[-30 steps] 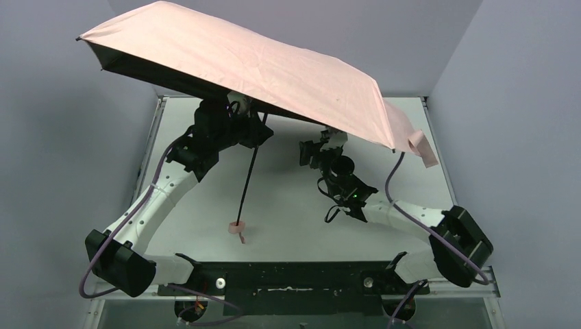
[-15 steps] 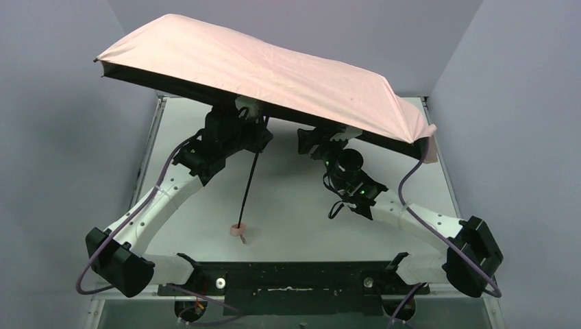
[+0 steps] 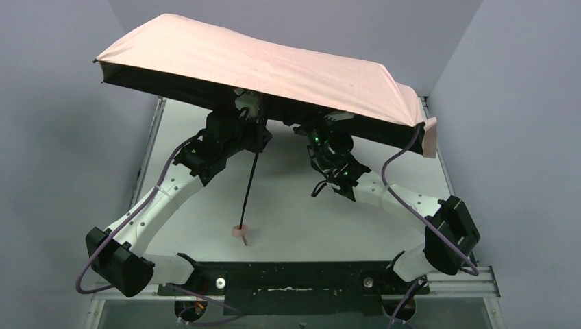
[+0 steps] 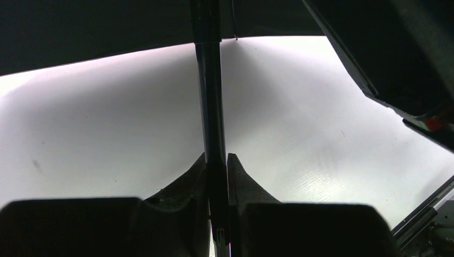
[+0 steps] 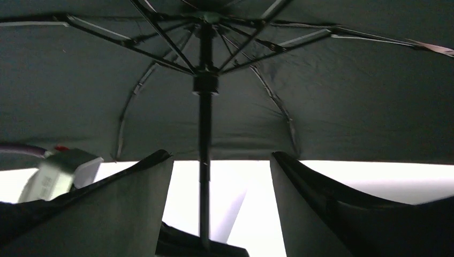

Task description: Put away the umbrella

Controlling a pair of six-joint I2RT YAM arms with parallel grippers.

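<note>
The umbrella (image 3: 260,62) stands open, its pink canopy spread above both sets of fingers. The left fingers (image 4: 190,179) are pinched tight on its black shaft (image 4: 210,96). The right fingers (image 5: 144,198) gape wide below the runner (image 5: 205,84), gripping nothing. It looks light to me, with floppy cloth on thin ribs, so hold the stiff shaft or runner.

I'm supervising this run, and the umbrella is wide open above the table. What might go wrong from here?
1. The left tool pinches only the thin shaft, so the tilted open canopy may swing or slip in that grip.
2. The right tool is open just under the canopy and might snag the ribs if it reaches for the runner.
</note>
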